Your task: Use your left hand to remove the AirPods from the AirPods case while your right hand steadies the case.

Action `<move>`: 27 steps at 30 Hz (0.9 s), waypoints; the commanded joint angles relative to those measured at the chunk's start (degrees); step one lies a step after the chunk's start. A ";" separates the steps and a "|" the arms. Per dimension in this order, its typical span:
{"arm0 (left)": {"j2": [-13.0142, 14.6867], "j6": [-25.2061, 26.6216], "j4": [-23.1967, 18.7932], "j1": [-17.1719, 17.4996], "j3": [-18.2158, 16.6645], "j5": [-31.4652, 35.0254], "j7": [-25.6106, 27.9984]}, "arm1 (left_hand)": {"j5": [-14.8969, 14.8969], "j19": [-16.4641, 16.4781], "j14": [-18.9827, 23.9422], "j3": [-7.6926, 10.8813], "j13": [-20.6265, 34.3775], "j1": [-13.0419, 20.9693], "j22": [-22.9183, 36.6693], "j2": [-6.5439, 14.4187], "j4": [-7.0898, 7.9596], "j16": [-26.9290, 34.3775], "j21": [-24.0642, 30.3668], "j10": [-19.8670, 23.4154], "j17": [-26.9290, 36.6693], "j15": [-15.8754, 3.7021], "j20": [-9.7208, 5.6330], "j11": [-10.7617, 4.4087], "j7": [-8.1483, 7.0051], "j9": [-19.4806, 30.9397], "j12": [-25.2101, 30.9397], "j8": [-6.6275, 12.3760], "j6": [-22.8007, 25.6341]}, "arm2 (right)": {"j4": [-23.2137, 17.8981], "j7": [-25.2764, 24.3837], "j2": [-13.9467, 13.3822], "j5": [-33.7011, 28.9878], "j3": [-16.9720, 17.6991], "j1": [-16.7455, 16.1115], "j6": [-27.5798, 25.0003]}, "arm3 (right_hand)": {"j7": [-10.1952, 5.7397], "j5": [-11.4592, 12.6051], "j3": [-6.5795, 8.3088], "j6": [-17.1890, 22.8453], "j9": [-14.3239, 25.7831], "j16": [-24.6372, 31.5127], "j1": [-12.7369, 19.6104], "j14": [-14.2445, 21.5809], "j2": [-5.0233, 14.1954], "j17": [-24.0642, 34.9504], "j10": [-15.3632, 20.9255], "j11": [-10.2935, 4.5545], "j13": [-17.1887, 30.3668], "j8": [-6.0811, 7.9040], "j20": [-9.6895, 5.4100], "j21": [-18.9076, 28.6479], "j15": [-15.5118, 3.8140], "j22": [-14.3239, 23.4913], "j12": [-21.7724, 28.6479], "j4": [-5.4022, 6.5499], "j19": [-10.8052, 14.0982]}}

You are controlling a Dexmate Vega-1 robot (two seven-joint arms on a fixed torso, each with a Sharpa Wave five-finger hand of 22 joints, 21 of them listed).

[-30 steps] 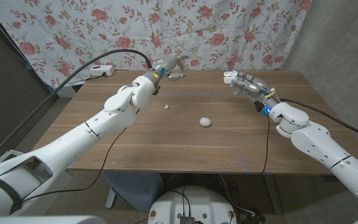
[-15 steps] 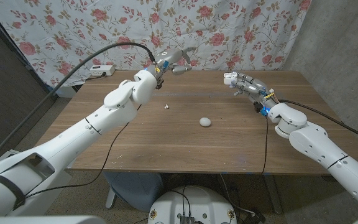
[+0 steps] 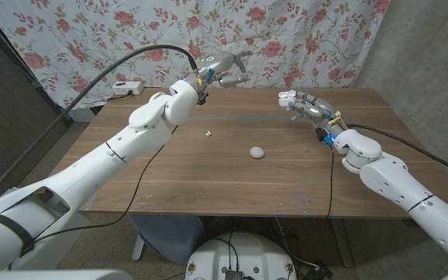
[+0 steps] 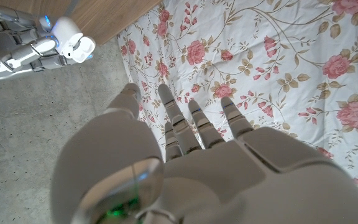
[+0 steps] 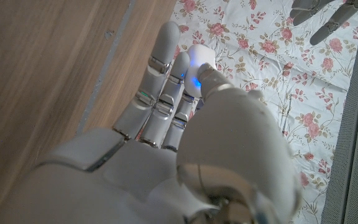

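Head view, white AirPods case (image 3: 287, 96) open, held aloft

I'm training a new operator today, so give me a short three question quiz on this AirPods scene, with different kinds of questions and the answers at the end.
1. True or false: the left hand is gripping the AirPods case.
2. Which hand holds the case: A) the left hand, B) the right hand, C) neither?
3. Fill in: the small white earbud and the rounded white object both lie on the ____.

Key
1. False; its fingers are spread and empty, raised above the table's far edge.
2. B
3. table
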 commanded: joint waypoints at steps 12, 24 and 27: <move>-0.19 -1.93 -1.39 -2.43 0.69 2.49 -6.02 | 0.01 -0.35 0.26 -0.06 -0.44 -1.19 0.18 -0.28 -0.21 0.27 0.05 1.42 -0.35 -0.12 0.37 0.13 -0.39 0.10 -0.68 0.07 -0.23 | -1.89 -2.99 -0.34 -4.01 -0.58 -0.72 -0.51 | -0.01 0.31 -0.07 0.50 0.17 -0.16 0.19 2.24 0.46 0.13 2.16 -1.28 11.03 -0.05 -4.69 0.45 -6.80 0.01 11.87 -0.25 -9.28; -0.96 -2.15 -0.92 -3.49 1.53 3.81 -8.88 | -0.03 -0.55 0.00 -0.17 -0.89 -1.12 0.18 -0.37 -0.59 0.29 -0.03 1.63 -0.57 -0.17 0.42 0.12 -0.39 0.08 -1.24 -0.09 -0.68 | -2.56 -3.04 -0.43 -5.41 -0.96 -0.38 -0.58 | 0.04 0.34 -0.10 0.58 0.17 -0.15 0.15 2.28 0.43 0.15 2.19 -1.16 10.96 -0.05 -4.68 0.61 -6.80 0.01 11.88 -0.24 -9.41; -1.35 -3.07 -0.27 -3.58 1.48 3.18 -8.68 | -0.02 -0.58 -0.04 -0.14 -0.99 -0.97 0.17 -0.34 -0.75 0.30 -0.04 1.68 -0.64 -0.16 0.50 0.12 -0.37 0.07 -1.37 -0.14 -0.84 | -2.77 -2.96 -0.48 -5.49 -0.96 -0.32 -0.73 | 0.02 0.35 -0.11 0.59 0.17 -0.15 0.14 2.29 0.43 0.15 2.32 -1.18 10.96 -0.05 -4.68 0.64 -6.78 0.00 11.93 -0.23 -9.44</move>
